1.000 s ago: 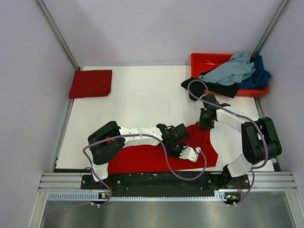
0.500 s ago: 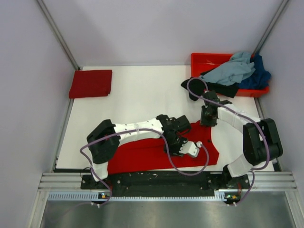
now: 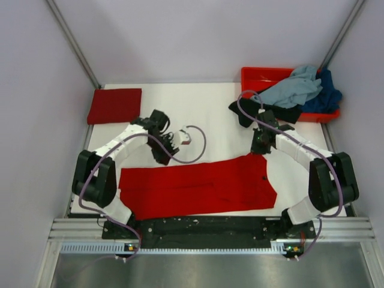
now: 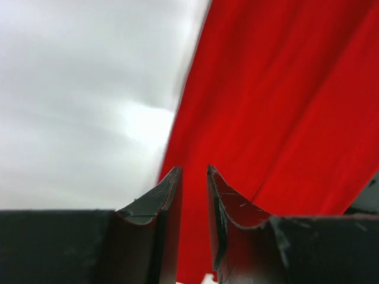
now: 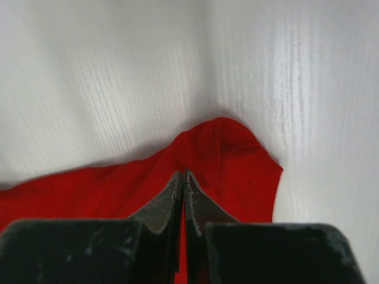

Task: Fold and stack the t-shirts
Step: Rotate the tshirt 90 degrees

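Observation:
A bright red t-shirt [image 3: 198, 186] lies spread in a long strip across the near part of the white table [image 3: 198, 114]. My right gripper [image 3: 261, 147] is shut above its far right corner, and the cloth [image 5: 237, 154] lies below the fingertips [image 5: 183, 173]. My left gripper [image 3: 162, 157] hovers at the shirt's far edge towards the left. Its jaws [image 4: 193, 168] stand a narrow gap apart, with flat red cloth [image 4: 272, 89] showing below them and nothing held. A folded darker red t-shirt [image 3: 114, 105] lies at the far left.
A red-orange tray [image 3: 258, 75] at the far right holds a grey-blue shirt [image 3: 294, 87] and a dark blue shirt [image 3: 329, 93]. A black shirt [image 3: 267, 111] spills from it onto the table. The left arm's cable [image 3: 195, 144] loops over the middle. Walls enclose three sides.
My left arm has swung from over the shirt's middle right to the far left edge. The shirt now lies flatter and reaches further left. The right gripper has edged away and shut.

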Controlling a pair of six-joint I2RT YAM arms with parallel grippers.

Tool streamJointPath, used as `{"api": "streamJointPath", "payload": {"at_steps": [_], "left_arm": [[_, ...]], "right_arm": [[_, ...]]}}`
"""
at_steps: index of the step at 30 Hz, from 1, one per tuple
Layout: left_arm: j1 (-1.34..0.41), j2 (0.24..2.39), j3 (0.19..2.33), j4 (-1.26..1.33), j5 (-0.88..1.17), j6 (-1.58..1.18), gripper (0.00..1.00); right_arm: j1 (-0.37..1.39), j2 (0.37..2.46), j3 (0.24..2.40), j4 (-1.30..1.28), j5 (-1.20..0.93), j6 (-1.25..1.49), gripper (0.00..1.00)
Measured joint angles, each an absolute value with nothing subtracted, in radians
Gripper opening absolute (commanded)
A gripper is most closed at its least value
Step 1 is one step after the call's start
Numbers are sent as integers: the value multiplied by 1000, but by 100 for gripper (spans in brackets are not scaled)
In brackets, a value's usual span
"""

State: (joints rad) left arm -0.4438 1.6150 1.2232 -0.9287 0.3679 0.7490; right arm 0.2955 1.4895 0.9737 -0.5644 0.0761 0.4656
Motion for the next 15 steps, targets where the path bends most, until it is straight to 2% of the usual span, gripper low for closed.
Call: {"api": "streamJointPath", "payload": {"at_steps": [7, 12, 15], "left_arm": [[-177, 1608, 971, -871, 289, 734, 25], [-80, 1568, 885, -837, 249, 736, 27], [-31, 1509, 831, -831, 234, 752, 28]], "right_arm": [[292, 1676, 971, -488, -25, 501, 0], [314, 1834, 1158, -510, -83, 502, 0], [348, 1985, 1363, -532, -126, 501, 0]]}}
